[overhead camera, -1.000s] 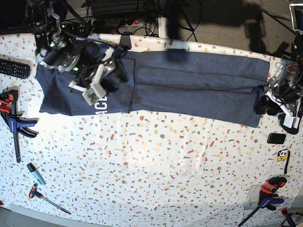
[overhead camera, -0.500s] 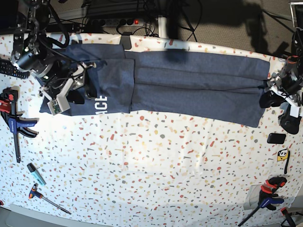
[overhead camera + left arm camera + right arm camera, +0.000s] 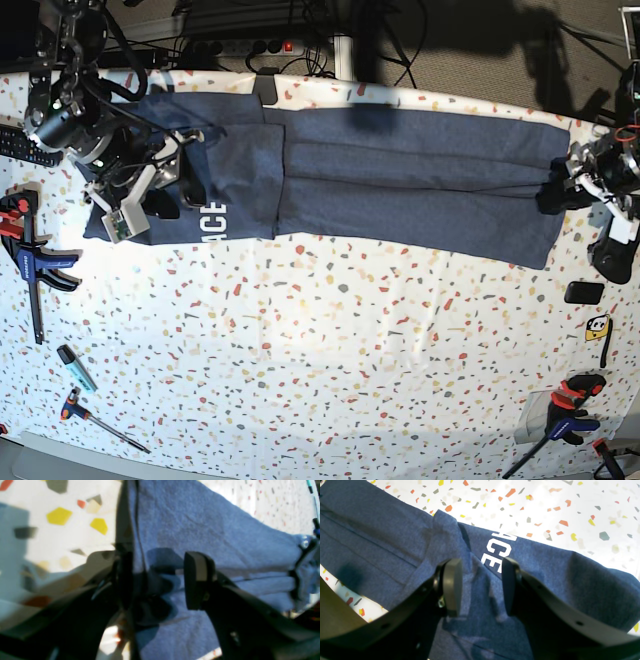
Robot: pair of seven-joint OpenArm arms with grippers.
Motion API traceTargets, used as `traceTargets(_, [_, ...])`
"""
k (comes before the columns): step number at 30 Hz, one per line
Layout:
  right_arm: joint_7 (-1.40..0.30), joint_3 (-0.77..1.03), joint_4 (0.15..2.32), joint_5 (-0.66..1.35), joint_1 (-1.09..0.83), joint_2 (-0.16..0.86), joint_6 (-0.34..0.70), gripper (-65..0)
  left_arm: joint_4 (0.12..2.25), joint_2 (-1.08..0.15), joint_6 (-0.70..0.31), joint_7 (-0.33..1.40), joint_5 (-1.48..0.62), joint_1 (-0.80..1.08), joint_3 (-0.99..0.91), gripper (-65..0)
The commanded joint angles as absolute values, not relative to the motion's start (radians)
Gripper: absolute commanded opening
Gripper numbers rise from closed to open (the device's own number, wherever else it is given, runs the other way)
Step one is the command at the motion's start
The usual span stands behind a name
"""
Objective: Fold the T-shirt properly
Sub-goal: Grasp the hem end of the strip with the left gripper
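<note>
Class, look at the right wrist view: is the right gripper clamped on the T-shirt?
No: the right gripper stands open above the T-shirt.

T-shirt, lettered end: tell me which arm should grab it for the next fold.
Right. The right gripper hangs open directly over the T-shirt beside the white lettering; the left gripper sits at the opposite end.

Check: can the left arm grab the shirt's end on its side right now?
Probably yes. The left gripper stands open at the T-shirt edge, one finger over the cloth, the other along the edge, nothing between them.
</note>
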State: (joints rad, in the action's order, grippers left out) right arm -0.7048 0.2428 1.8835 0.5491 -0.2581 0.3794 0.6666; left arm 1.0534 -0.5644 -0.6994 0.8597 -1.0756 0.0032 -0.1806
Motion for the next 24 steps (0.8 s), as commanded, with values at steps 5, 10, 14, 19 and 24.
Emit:
traceTargets(5, [-0.680,0.250,1.904,0.561,-0.249,0.391,0.674,-38.9,1.059,-0.570,-0.698,0.903,-1.108,0.023,-0.183,-35.3])
traceTargets(10, [-0.671,0.250,1.904,0.561,-0.249,0.390,0.674,-38.9,1.060,-0.543,-0.698,0.901,-1.113,0.028,-0.183,-36.0])
traceTargets(14, [-0.672,0.250,1.904,0.561,-0.249,0.391,0.674,-38.9,1.060,-0.506,-0.698,0.896,-1.111,0.028,-0.183,-38.1])
traceTargets(19, [-0.673,0.250,1.904,0.561,-0.249,0.391,0.674,-38.9,1.060,-0.505,-0.698,0.854,-1.111,0.028,-0.183,-65.0])
traceTargets(24, [-0.673,0.250,1.904,0.561,-0.249,0.391,0.674,-39.0,1.060,-0.549,-0.698,0.836,-1.111,0.018,-0.183,-65.0])
